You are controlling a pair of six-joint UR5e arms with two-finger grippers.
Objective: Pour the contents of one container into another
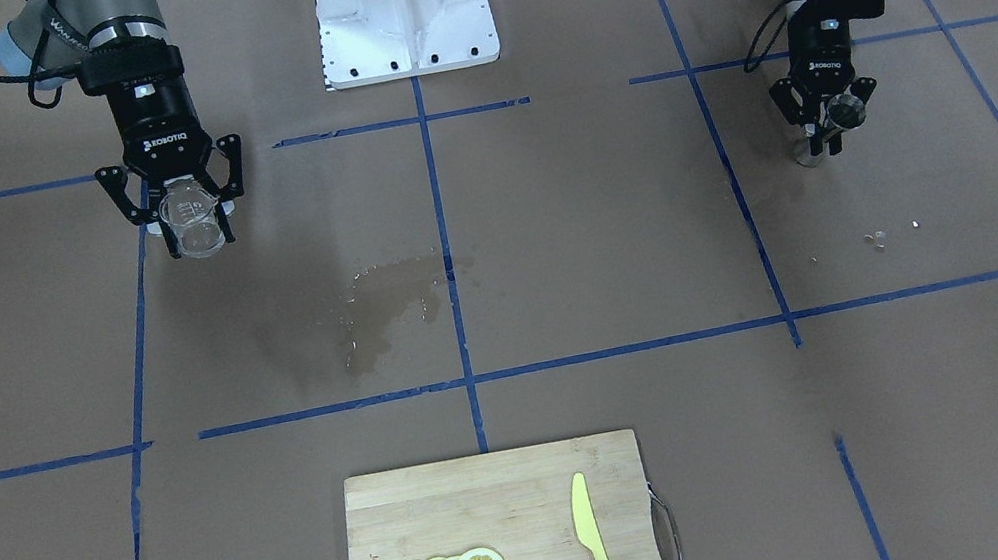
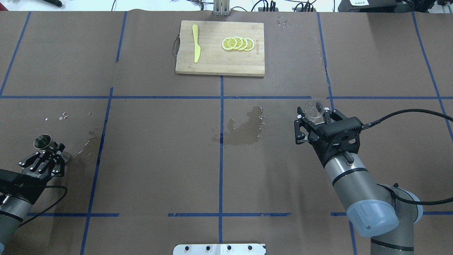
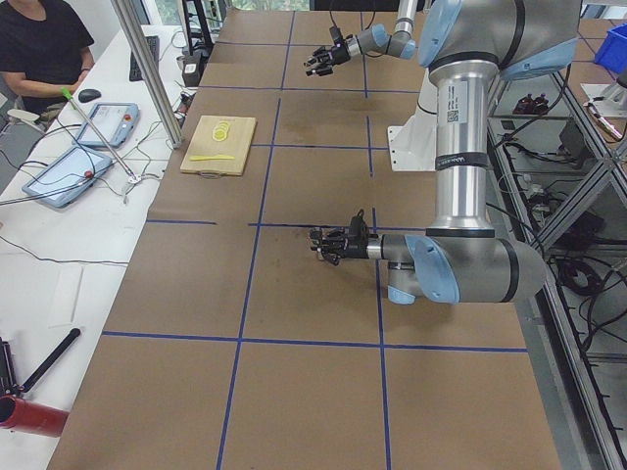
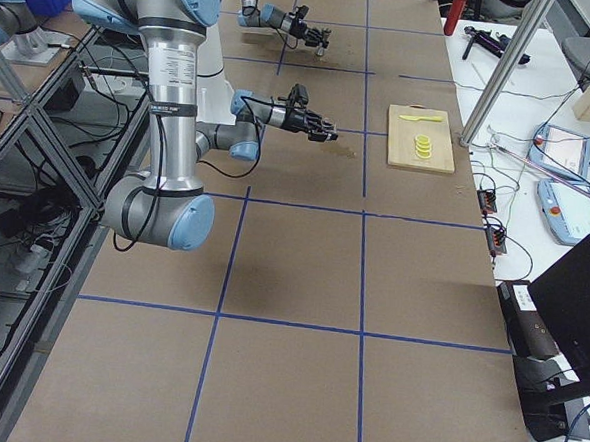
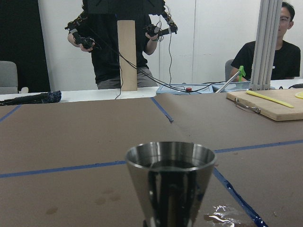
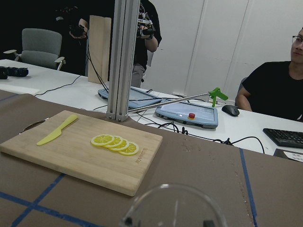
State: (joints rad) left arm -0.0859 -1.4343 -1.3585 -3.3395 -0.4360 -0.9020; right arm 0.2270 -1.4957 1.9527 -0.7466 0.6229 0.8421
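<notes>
My right gripper (image 1: 201, 241) is shut on the clear glass cup (image 1: 192, 225), which it holds upright well above the table. From overhead the cup (image 2: 313, 109) shows between the fingers of the right gripper (image 2: 314, 114). Only its rim (image 6: 173, 205) reaches the bottom of the right wrist view. Far across the table, my left gripper (image 2: 56, 150) is shut on the waist of the steel jigger (image 2: 43, 141). The jigger (image 1: 844, 111) stands with its base at the table surface. The jigger's upper cone (image 5: 170, 182) fills the lower middle of the left wrist view.
A wooden cutting board (image 2: 212, 65) at the far middle carries lemon slices (image 2: 238, 43) and a yellow knife (image 2: 195, 47). A wet stain (image 2: 244, 129) darkens the table's centre. Droplets (image 2: 63, 116) lie near the jigger. Operators stand beyond the table's far edge.
</notes>
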